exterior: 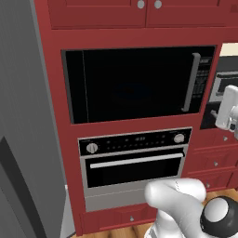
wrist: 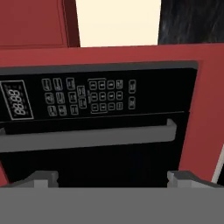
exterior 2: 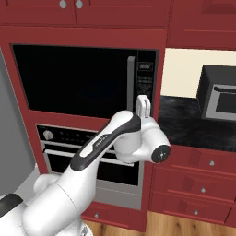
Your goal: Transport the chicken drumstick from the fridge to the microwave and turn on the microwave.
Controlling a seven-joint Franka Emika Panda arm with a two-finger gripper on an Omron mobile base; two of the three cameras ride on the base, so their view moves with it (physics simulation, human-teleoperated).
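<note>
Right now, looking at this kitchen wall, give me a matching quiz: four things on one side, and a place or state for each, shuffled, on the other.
Things:
1. microwave
2. oven
3. pincer
4. fridge

Place or state:
A. tall grey wall at the far left
B. open, facing the button panel and handle
C. door shut, grey vertical handle at its right
D. directly below the microwave, with two knobs

Pairs: 1-C, 2-D, 3-B, 4-A

glossy black microwave (exterior: 135, 86), matt grey handle (exterior: 191, 82)
</note>
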